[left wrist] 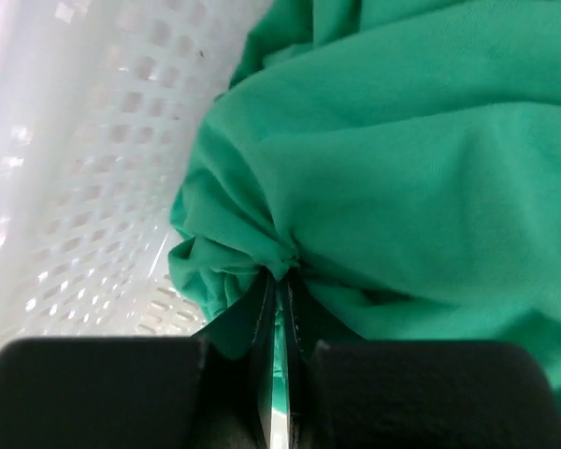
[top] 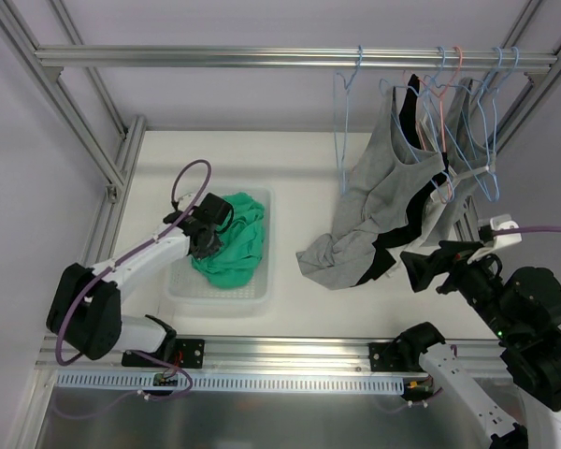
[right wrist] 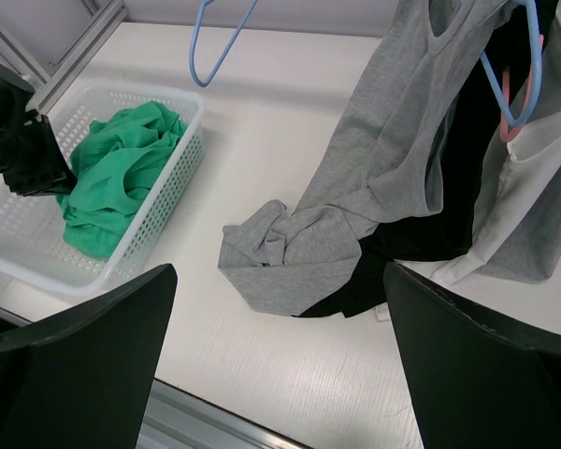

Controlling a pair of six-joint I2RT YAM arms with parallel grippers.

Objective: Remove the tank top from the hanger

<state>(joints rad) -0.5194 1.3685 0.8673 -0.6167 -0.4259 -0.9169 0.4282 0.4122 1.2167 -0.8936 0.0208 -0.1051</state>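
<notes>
My overhead camera looks down from behind my arm bases over the whole table point(top: 299, 187), up to the rail point(top: 290, 56). My left wrist camera is right up against green cloth point(left wrist: 402, 168) in the white basket point(left wrist: 93, 187); my right wrist one stands back, sharing basket and grey tank top point(right wrist: 374, 159) with the overhead.

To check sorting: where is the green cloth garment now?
Top view, left side: the green cloth garment lies inside the white plastic mesh basket, pinched by the left arm's shut fingers.
</notes>
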